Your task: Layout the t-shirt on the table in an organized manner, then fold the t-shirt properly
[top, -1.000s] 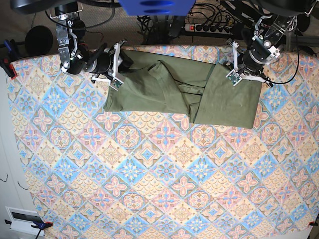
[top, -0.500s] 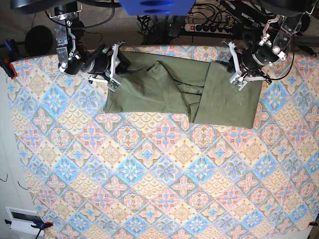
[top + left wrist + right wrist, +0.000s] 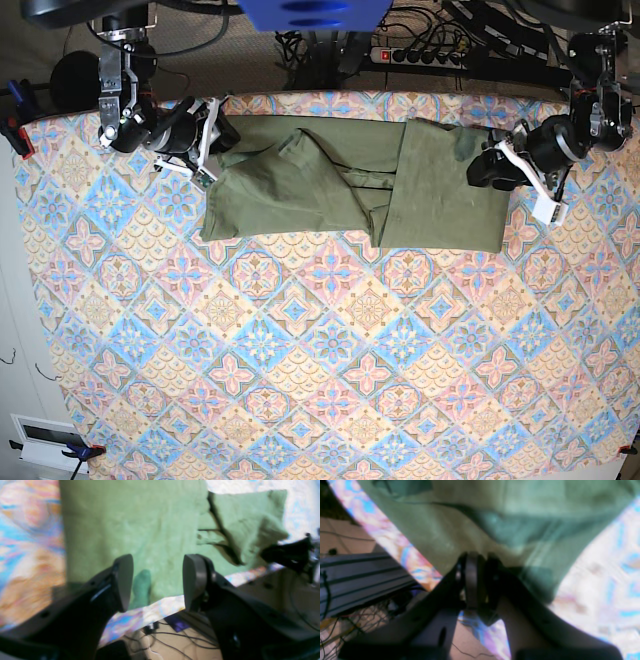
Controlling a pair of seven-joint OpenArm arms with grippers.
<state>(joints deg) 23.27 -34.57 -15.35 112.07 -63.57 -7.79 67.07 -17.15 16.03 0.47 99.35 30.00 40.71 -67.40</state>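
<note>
My left gripper (image 3: pixel 157 580) has just let go of the t-shirt (image 3: pixel 350 180), jaws wide and empty, while my right gripper (image 3: pixel 480 576) stays pinched on the far hem, so 1 side is laid.

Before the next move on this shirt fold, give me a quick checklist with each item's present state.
1. Left claw open and clear of the olive-green cotton t-shirt: ok.
2. Right claw shut on the t-shirt's edge: ok.
3. Folded panel on the left claw's side lying flat: ok.
4. Middle of the shirt smooth: not ok, creased and bunched.
5. Shirt fully on the tile-patterned cloth table: ok, though close to the far edge.
6. Collar label position: cannot tell.
</note>
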